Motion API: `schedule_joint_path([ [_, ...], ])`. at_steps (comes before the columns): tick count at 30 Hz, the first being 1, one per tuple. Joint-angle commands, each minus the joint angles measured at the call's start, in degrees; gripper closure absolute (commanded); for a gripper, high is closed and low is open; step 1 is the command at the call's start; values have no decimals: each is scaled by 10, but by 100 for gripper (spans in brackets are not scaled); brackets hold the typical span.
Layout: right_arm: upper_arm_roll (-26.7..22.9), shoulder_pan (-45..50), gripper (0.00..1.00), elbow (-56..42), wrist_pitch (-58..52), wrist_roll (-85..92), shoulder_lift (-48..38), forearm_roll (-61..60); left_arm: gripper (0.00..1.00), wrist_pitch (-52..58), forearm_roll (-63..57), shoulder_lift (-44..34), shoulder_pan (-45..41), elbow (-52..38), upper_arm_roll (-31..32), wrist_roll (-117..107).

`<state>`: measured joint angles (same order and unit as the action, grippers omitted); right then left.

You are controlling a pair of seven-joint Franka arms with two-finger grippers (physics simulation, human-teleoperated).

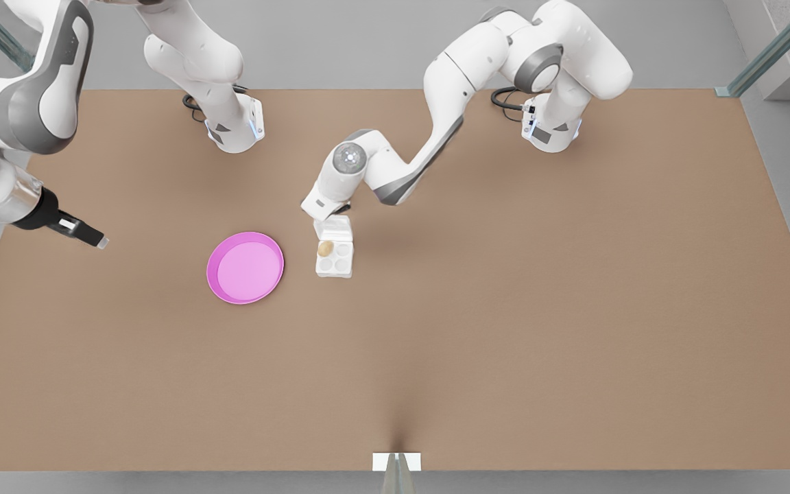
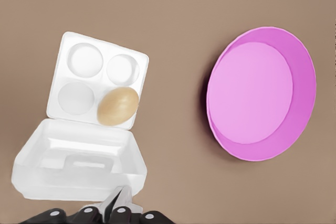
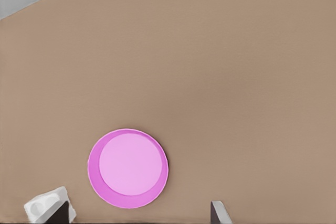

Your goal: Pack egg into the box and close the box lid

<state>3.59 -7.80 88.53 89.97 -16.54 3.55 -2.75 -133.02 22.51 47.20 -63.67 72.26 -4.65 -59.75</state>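
One egg: tan-brown oval egg (image 1: 326, 248) (image 2: 117, 106), smooth and faintly glossy, lying in one cup of the box — the cup next to the hinge, on the side toward the plate.
Box: small white carton (image 1: 334, 259) (image 2: 97, 81) with four round cups, three of them bare; it sits on the table just beside the plate, not touching it.
Lid: plain white flap (image 1: 334, 227) (image 2: 79, 167) with a shallow recess, raised at the hinge and leaning away from the base, not shut.
Left gripper: (image 1: 324, 217) (image 2: 123, 202) at the lid's far edge, opposite the cups; fingers drawn narrow, tips close together at the lid's rim — a grasp cannot be confirmed.
Right gripper: (image 1: 97, 240) (image 3: 137, 211) waits at the front view's left, well apart from the box; the wrist view shows its two fingertips (image 3: 219, 213) spread wide, with the plate between them.
Plate: round pink plate (image 1: 245, 267) (image 2: 261, 94) (image 3: 128, 168), flat on the table.
Table: brown surface (image 1: 505, 309).
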Motion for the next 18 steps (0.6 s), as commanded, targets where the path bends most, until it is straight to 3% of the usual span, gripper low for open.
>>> schedule_joint_path([
  [1, 0, 83, 0, -5, -20, 55, 2, 4, 79, -58, -12, 3, -5, 0, 0, -342],
  [12, -2, 75, 0, -13, -20, 59, 14, 4, 79, -51, -8, -14, 10, -1, -4, -343],
  [18, -3, 75, 0, -13, -20, 59, 14, 5, 79, -55, -7, -7, -43, 0, 1, -346],
])
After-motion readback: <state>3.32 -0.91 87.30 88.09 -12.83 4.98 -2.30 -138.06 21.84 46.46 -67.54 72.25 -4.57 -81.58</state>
